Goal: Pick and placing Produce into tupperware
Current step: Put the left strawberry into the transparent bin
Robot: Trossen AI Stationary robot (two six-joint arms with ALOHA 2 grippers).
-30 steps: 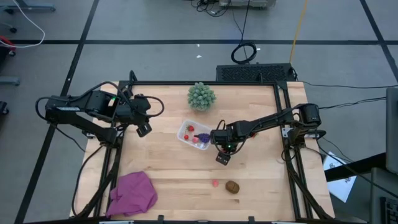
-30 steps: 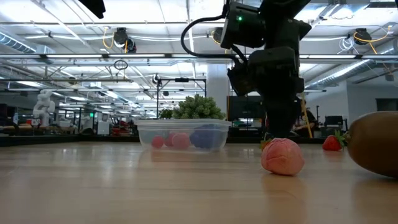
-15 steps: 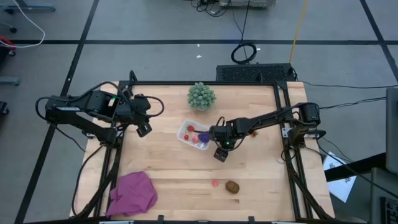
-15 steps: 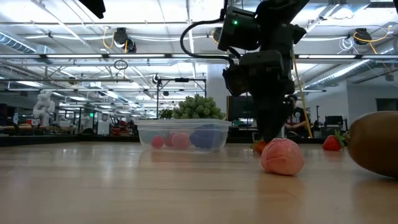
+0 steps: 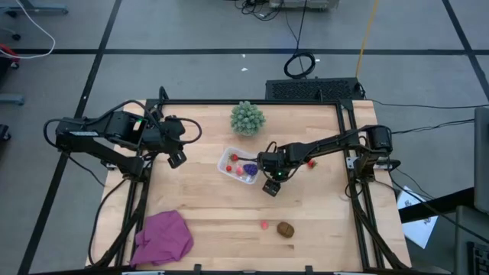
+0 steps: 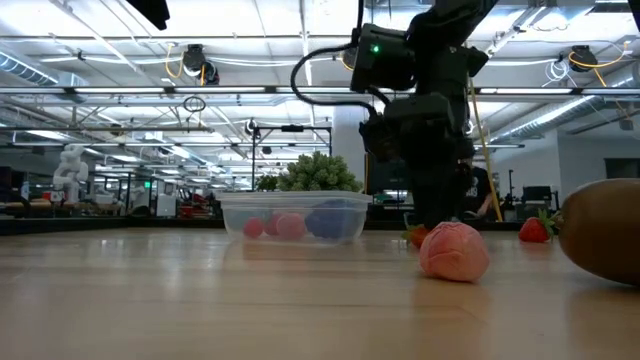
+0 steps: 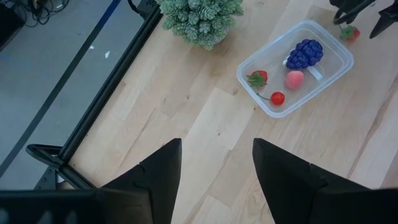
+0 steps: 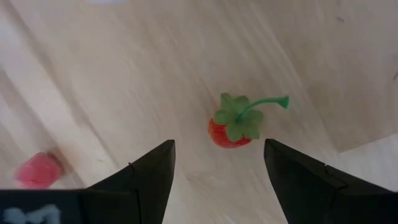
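Tupperware (image 5: 238, 165): right pincer (image 5: 269, 188) has edged closer, jaws parted.

Bare wood fills the middle left of the high view, between the magenta cloth (image 5: 163, 237) at lower left and the tupperware (image 5: 238, 164) at centre. The green spiky ball (image 5: 247, 118) blocks the top centre. The right gripper (image 5: 270, 186) and its arm bar the centre right, while a pink piece (image 5: 264, 225) and brown oval (image 5: 286, 229) clutter the lower centre.
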